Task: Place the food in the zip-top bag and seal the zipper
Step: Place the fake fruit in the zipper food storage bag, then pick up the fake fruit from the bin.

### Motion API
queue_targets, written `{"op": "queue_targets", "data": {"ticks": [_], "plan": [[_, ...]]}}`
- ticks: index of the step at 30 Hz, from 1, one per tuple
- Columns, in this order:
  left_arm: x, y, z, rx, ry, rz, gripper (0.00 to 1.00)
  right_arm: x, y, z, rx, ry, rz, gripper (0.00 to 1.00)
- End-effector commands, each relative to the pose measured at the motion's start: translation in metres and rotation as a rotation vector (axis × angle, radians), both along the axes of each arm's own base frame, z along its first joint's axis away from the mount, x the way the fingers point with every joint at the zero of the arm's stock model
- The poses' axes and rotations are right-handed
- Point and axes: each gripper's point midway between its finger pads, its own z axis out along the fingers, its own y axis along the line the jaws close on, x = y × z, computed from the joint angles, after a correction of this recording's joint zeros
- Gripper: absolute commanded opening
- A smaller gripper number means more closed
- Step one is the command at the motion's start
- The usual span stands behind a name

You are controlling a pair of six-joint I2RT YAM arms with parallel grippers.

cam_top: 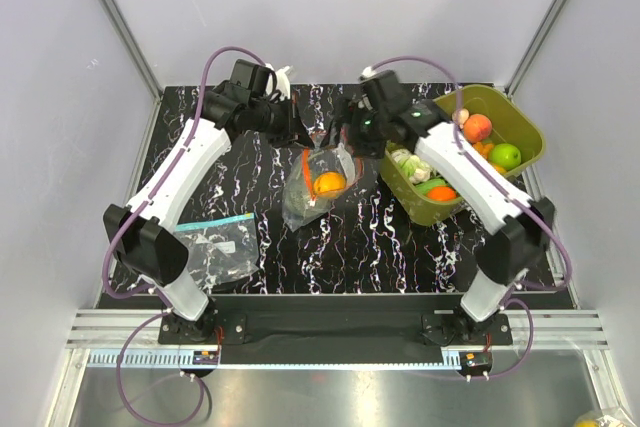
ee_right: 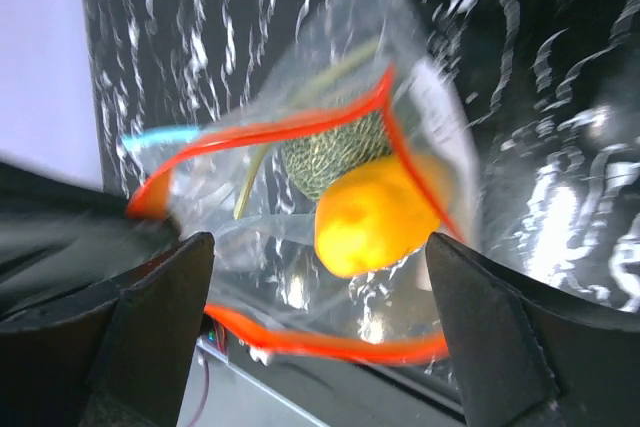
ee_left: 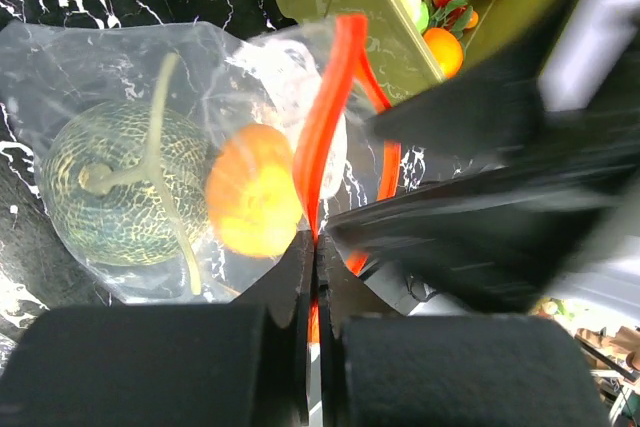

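**Bag-filling stage.** The crinkly clear plastic zip-top bag (ee_left: 70,57) lies at the middle of the black marbled worktop (cam_top: 400,247). Its long axis runs from the mouth, at the far end, toward the near edge. The thin red-orange zipper strip (ee_left: 335,97) is unsealed and gapes. The jaws of the left arm (cam_top: 200,162) are closed on one lip of this strip, and the mouth is held open by that grip. The jaws of the right arm (cam_top: 460,162) are spread wide and grip nothing. They are poised over the mouth, so that the bag lies below and between them. Two pieces of food are already inside: a grey-green netted toy melon (ee_left: 125,182) deep in the bag and a round toy orange (ee_left: 252,192) nearer the mouth. The remaining toy fruits are held in the olive-green plastic tub (cam_top: 525,125), just beside the right arm on the side away from the bag. The right arm is therefore judged the nearer for the next pick, and sealing is not yet due. A second clear bag with a teal-blue strip (cam_top: 215,242) lies well apart, near the left arm's base.
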Motion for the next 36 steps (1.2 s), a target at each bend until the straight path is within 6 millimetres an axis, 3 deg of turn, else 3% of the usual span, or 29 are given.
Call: {"op": "queue_targets", "data": {"ticks": [1,3,4,7,8,11,12,15,16,18,22,29,31,36], "plan": [[0.000,-0.003,0.011,-0.034,-0.029,-0.021,0.00,0.030,-0.077,0.047,-0.033,-0.160,-0.212,0.91],[0.000,-0.001,0.007,-0.031,-0.017,-0.016,0.00,0.041,-0.108,0.048,-0.021,-0.151,-0.286,0.88],[-0.001,0.000,0.005,-0.027,-0.012,-0.014,0.00,0.048,-0.134,0.046,-0.034,-0.149,-0.339,0.88],[0.002,0.009,0.001,-0.015,-0.008,0.015,0.00,0.058,-0.174,0.042,-0.123,-0.172,-0.406,0.88],[0.002,0.011,0.003,-0.014,-0.018,0.022,0.00,0.062,-0.198,0.037,-0.166,-0.165,-0.465,0.88],[0.004,0.018,-0.001,-0.015,-0.016,0.038,0.00,0.067,-0.236,0.023,-0.208,-0.119,-0.557,0.89],[0.002,0.019,-0.001,-0.020,-0.014,0.037,0.00,0.071,-0.261,0.017,-0.229,-0.101,-0.630,0.89],[-0.003,0.016,-0.001,-0.040,-0.013,0.011,0.00,0.079,-0.298,0.003,-0.264,-0.077,-0.739,0.89],[-0.003,0.015,-0.001,-0.047,-0.013,0.006,0.00,0.082,-0.298,-0.007,-0.271,-0.065,-0.738,0.89],[-0.005,0.016,-0.002,-0.043,-0.014,0.001,0.00,0.092,-0.324,-0.012,-0.279,-0.078,-0.807,0.89],[-0.002,0.018,0.000,-0.033,-0.053,0.008,0.00,0.118,-0.344,-0.039,-0.291,-0.048,-0.838,0.90],[0.000,0.023,0.001,-0.012,-0.091,0.022,0.00,0.163,-0.368,-0.058,-0.324,-0.050,-0.885,0.89],[0.001,0.026,0.000,0.000,-0.100,0.030,0.00,0.174,-0.374,-0.068,-0.330,-0.030,-0.906,0.98],[0.000,0.026,0.007,0.000,-0.135,0.011,0.00,0.192,-0.387,-0.077,-0.310,-0.038,-0.974,1.00]]}}
